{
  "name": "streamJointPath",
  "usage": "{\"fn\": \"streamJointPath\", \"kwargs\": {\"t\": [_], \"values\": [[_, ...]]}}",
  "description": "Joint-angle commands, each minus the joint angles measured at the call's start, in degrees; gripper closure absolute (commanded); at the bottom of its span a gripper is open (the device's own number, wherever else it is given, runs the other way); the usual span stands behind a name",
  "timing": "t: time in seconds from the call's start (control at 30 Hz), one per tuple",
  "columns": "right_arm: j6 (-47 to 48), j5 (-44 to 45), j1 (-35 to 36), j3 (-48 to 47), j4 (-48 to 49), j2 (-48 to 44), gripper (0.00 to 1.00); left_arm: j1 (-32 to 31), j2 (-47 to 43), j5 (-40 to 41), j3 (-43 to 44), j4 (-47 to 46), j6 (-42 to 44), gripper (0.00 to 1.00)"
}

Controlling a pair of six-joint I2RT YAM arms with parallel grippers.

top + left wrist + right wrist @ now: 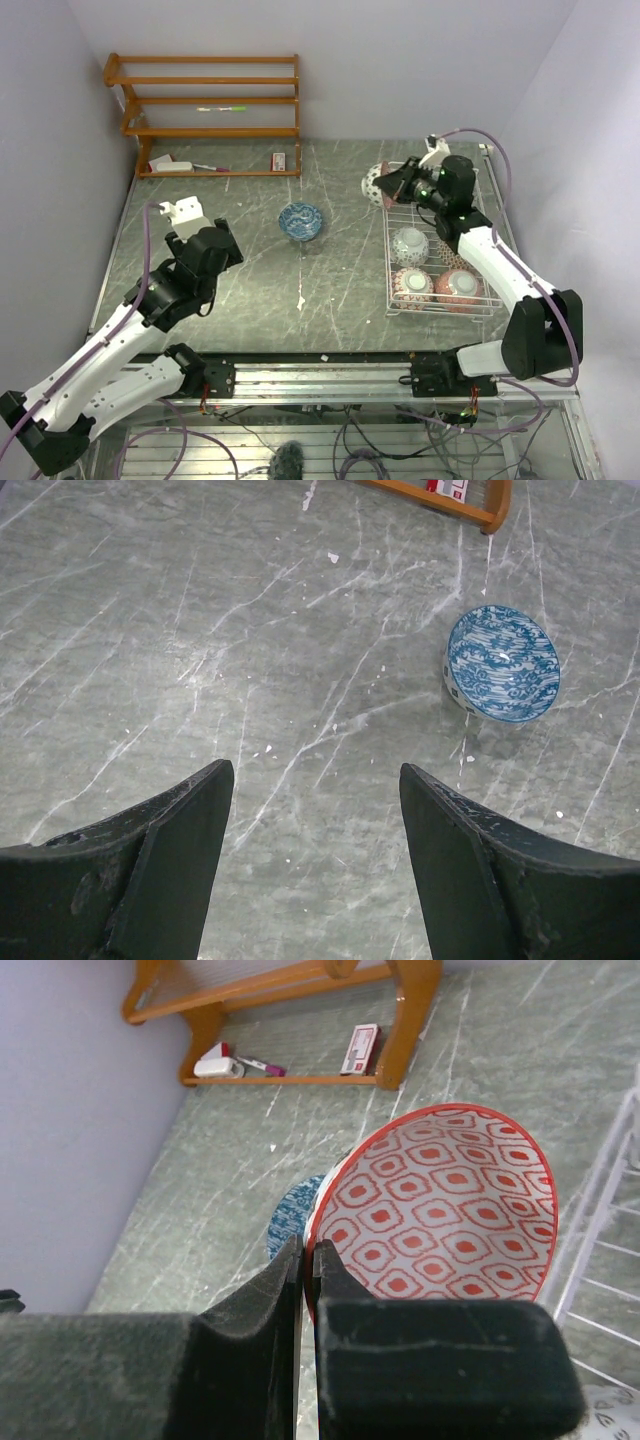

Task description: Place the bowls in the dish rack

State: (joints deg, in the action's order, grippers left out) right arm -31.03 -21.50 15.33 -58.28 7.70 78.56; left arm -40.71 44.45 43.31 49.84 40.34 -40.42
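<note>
My right gripper is shut on the rim of a bowl with a red diamond pattern inside. It holds that bowl tilted on its side off the table at the far left corner of the white wire dish rack. In the top view the red bowl hangs just ahead of the right gripper. Four bowls sit in the rack: a grey-patterned one, a brown-patterned one and two pink ones. A blue bowl stands upright on the table. My left gripper is open and holds nothing, short of the blue bowl.
An orange-brown wooden shelf unit stands at the back left with small items on its lowest shelf. The rack's wire side runs just right of the held bowl. The walls close in at both sides of the table.
</note>
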Motion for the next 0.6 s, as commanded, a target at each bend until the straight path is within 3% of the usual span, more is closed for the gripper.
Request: {"fn": "streamJointPath", "kwargs": {"t": [0.0,0.3,0.57], "values": [[-7.9,-11.0,-6.5,3.4,11.6,-0.4,1.00,-0.1,-1.1,-0.2,0.5,-0.5,0.7,0.22],[-20.5,-22.9,-19.4,11.7,29.0,3.3,1.00,-0.1,0.5,-0.4,0.7,-0.9,1.0,0.22],[-30.0,-28.3,-23.4,13.9,41.9,11.1,1.00,-0.2,1.5,0.1,0.9,-0.7,0.7,0.22]]}}
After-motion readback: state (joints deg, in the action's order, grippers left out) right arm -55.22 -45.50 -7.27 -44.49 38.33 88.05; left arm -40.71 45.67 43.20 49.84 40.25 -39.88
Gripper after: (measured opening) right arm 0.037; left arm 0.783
